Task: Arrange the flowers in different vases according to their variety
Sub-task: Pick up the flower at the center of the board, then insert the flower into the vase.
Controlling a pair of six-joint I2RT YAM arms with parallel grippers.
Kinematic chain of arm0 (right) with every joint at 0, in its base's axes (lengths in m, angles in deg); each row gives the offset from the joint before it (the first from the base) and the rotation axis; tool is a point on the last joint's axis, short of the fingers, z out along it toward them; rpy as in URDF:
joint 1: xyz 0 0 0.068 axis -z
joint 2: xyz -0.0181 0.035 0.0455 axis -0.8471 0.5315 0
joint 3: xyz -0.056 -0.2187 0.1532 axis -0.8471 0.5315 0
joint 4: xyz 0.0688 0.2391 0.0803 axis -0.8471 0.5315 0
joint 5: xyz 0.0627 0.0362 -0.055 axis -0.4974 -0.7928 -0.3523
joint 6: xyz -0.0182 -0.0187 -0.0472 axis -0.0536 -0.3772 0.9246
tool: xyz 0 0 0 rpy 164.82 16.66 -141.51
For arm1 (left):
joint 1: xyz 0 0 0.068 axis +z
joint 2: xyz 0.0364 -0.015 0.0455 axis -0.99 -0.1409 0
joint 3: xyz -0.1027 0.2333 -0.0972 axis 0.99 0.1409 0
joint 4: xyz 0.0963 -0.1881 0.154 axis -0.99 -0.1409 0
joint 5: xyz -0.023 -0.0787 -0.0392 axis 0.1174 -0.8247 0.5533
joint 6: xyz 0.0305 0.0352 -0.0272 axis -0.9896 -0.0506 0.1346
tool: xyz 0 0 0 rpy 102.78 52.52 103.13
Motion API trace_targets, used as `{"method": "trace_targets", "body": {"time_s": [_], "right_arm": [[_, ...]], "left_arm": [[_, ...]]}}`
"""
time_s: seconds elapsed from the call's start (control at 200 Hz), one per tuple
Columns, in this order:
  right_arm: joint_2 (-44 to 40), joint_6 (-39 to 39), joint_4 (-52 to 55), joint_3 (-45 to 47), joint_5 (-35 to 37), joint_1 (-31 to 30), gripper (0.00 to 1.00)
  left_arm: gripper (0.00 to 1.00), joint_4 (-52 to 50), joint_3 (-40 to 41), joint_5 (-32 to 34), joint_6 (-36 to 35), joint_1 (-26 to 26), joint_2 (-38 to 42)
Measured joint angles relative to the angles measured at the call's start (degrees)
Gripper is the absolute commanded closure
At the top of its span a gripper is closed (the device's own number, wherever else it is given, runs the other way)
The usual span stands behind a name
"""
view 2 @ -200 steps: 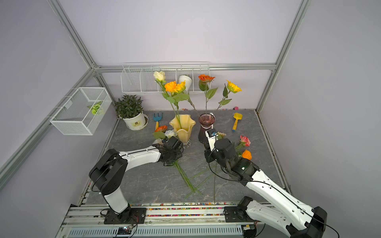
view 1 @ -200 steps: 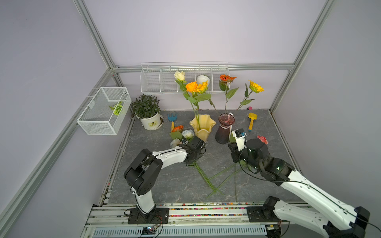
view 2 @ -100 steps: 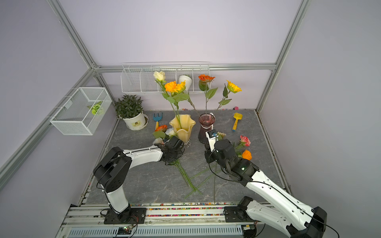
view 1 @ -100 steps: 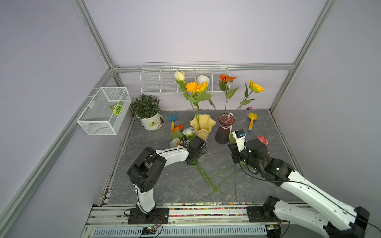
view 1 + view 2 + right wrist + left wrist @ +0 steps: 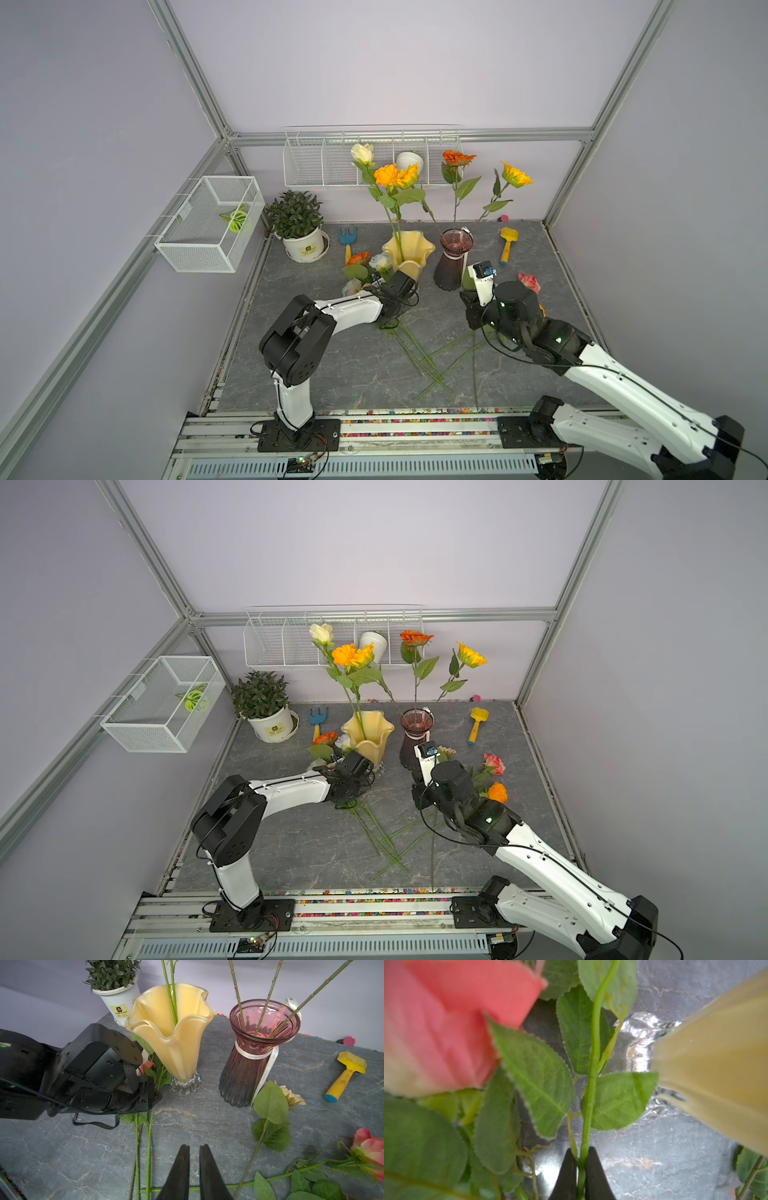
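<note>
1 wire basket (image 5: 208,226) on the left wall. 1 potted plant (image 5: 297,218) in the back left corner of the desk (image 5: 357,374), with 1 blue rake (image 5: 348,237) just beside it. Next come 3 flowers lying bunched: orange-red head (image 5: 358,258), white rose (image 5: 380,262), cream bloom (image 5: 352,286). My left wrist view adds a blurred pink bloom (image 5: 446,1022).

My left hand (image 5: 581,1150) is low, just in front of the yellow vase (image 5: 409,251), clenched on 1 green stem (image 5: 591,1084). I can't tell which head it carries.

2 vases stand mid-desk, near each other but apart. The yellow vase holds 2 stems and the purple vase (image 5: 453,262) holds 3. Behind them, 1 wire shelf (image 5: 316,166) on the back wall holds 1 white pot (image 5: 409,160).

My right hand (image 5: 194,1147) hovers in front of the purple vase, fingers almost together, grasping nothing. To its right lie 3 more flowers: cream head (image 5: 446,752), pink rose (image 5: 493,764), orange rose (image 5: 497,791). 1 yellow shovel (image 5: 508,245) lies back right.

Room: bare desk shows between my hands. Loose stems (image 5: 419,357) cross front-middle, and their ends come near the front edge.
</note>
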Motion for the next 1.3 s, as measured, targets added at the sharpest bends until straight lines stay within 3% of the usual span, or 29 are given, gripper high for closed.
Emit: {"method": "trace_targets", "body": {"time_s": [0.195, 0.425, 0.565, 0.695, 0.83, 0.935, 1.165, 1.3], "right_arm": [[-0.55, -1.44, 1.81, 0.0, -0.68, 0.0, 0.84], [-7.74, -5.2, 6.58, -0.02, -1.7, 0.0, 0.87], [-13.68, -5.73, 8.63, -0.02, -9.81, 0.0, 0.89], [-18.08, -5.7, 8.76, -0.02, -19.21, 0.0, 0.89], [-19.69, -5.73, 8.66, -0.02, -25.7, 0.0, 0.9], [-19.32, -5.73, 8.55, -0.02, -27.28, 0.0, 0.9], [-16.7, -6.16, 7.21, 0.04, -26.91, 0.0, 0.94], [-15.56, -6.82, 5.75, 0.57, -25.66, 0.0, 0.94]], "left_arm": [[1.0, -3.82, -1.55, 5.25, -2.34, -4.63, 4.94], [1.0, -11.93, 0.13, 11.02, 1.95, -7.5, 21.59], [1.0, -17.73, 3.65, 15.17, 4.92, -10.29, 33.68], [1.0, -19.67, 4.92, 19.85, 2.62, -13.88, 43.23], [1.0, -17.0, 3.06, 24.09, -7.45, -15.98, 49.4], [1.0, -10.36, -1.22, 26.12, -20.72, -15.96, 49.53], [1.0, 16.31, -8.28, 26.95, -54.25, -15.47, 43.63], [1.0, 27.15, -13.9, 22.64, -64.57, -9.99, 36.59]]}}
